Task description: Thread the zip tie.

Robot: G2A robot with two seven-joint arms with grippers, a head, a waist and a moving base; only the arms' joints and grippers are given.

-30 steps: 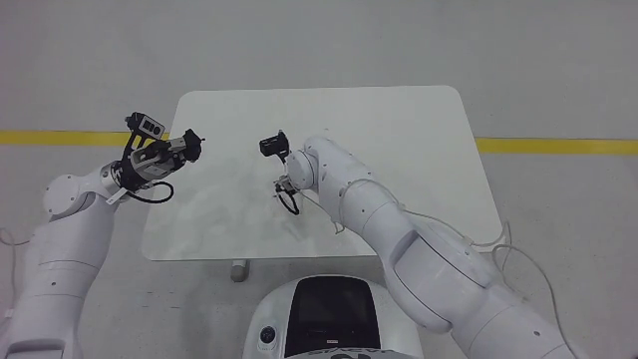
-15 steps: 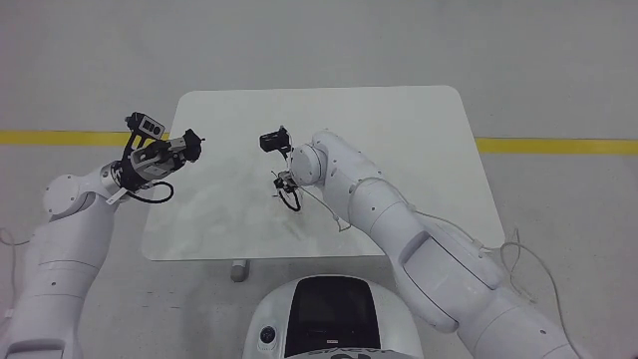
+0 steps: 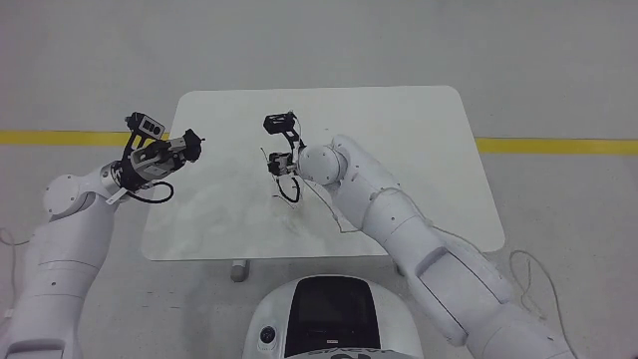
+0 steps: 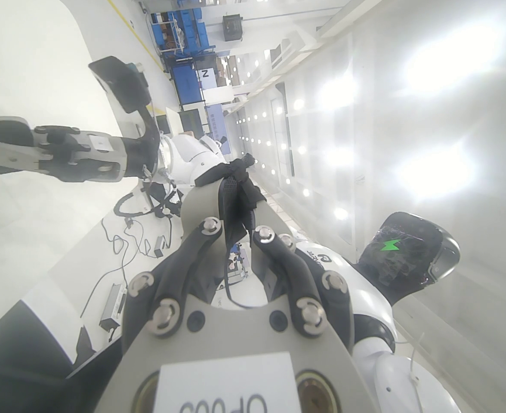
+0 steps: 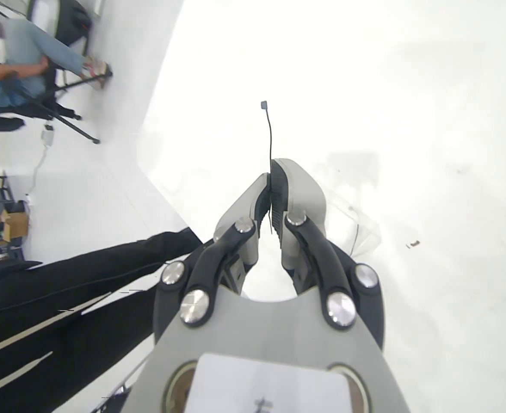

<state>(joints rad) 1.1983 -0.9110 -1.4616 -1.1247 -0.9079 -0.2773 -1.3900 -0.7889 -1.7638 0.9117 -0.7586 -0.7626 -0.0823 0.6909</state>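
My right gripper (image 5: pixel 272 164) is shut on a thin black zip tie (image 5: pixel 270 135). The tie's strand sticks out past the fingertips and ends in its small square head (image 5: pixel 264 105), held over the white table (image 5: pixel 365 66). In the top view the right gripper (image 3: pixel 272 164) is above the table's left-middle part. My left gripper (image 3: pixel 192 144) hangs over the table's left edge, pointing toward the right one. Its black-padded fingertips (image 4: pixel 236 171) are pressed together, and a thin black strand (image 4: pixel 228 268) hangs between the fingers; I cannot tell what it is.
The table (image 3: pixel 399 130) is a rounded white top with bare surface to the right and far side. A black cable loop (image 3: pixel 289 194) dangles under the right wrist. A few dark specks (image 5: pixel 414 243) lie on the tabletop.
The right gripper has risen from the table and swung toward the far side, turning with the zip tie in it. The left arm has kept still.
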